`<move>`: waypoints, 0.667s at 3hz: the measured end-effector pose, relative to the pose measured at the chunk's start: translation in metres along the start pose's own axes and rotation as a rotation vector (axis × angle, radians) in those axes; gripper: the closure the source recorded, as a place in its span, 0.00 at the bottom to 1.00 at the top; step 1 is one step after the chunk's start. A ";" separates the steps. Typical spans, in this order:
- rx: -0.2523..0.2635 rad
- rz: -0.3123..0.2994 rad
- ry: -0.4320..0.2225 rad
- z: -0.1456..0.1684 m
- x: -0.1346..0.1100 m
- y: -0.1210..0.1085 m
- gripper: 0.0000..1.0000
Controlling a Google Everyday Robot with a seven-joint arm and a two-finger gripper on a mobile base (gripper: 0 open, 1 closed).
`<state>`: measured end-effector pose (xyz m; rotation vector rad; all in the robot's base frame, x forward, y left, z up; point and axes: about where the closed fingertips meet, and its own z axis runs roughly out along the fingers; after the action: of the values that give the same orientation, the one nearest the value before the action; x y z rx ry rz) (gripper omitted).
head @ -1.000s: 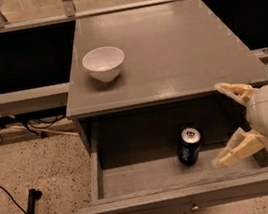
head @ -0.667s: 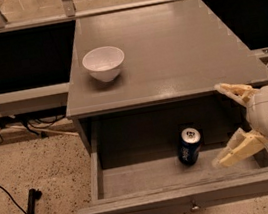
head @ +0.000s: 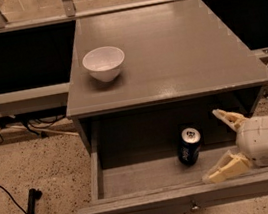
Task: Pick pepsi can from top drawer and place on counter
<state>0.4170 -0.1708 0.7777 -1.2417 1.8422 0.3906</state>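
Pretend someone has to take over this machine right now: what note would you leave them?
Gripper: open, fingers spread, at the right side of the drawer, beside the can and not touching it.
Can: upright in the open drawer, right of the middle.
Counter: holds only a white bowl, at the left; the right half looks like a good spot.
Done: drawer open, gripper lined up near the can.
Left: close on the can, lift it out, and set it on the counter.

The pepsi can (head: pixel 189 147) stands in the top drawer (head: pixel 140 210), gripper (head: pixel 210 146) just right; bowl (head: pixel 104 63) on counter (head: pixel 180 46).
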 end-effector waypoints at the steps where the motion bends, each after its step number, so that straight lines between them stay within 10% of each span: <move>1: 0.041 0.069 0.000 0.021 0.030 -0.001 0.00; 2: 0.087 0.092 -0.030 0.041 0.041 -0.014 0.00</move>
<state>0.4431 -0.1750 0.7244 -1.0896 1.8756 0.3732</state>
